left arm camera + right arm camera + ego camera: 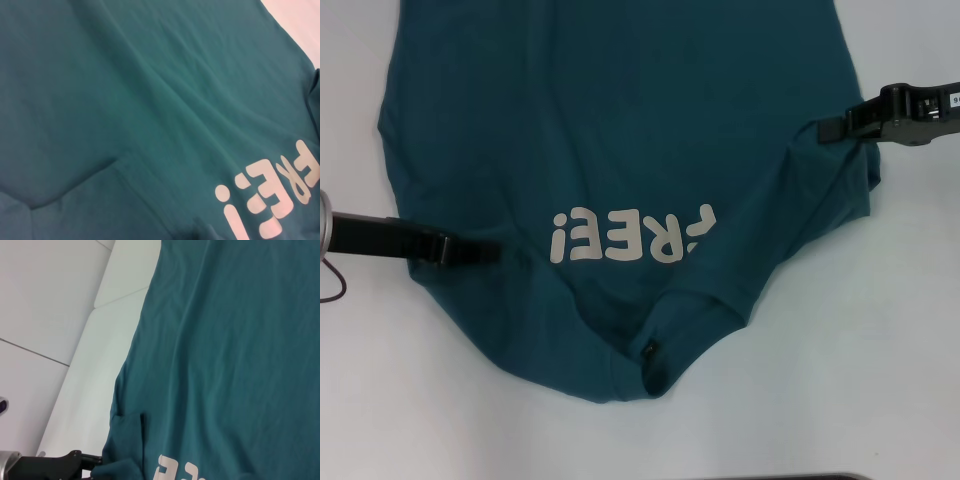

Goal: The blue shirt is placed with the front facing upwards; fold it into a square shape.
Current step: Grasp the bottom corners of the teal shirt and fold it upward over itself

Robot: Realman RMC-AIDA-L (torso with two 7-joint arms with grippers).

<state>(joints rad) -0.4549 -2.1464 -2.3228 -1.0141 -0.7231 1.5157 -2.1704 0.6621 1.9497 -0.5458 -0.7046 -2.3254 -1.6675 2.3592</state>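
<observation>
We see the blue shirt (pixel 620 150) spread on the white table (pixel 880 380), its pale lettering (pixel 632 232) facing up. Our left gripper (pixel 485 252) has its jaws clamped on the shirt's left edge; our right gripper (pixel 825 130) has its jaws clamped on the right edge by the folded-in sleeve.
</observation>
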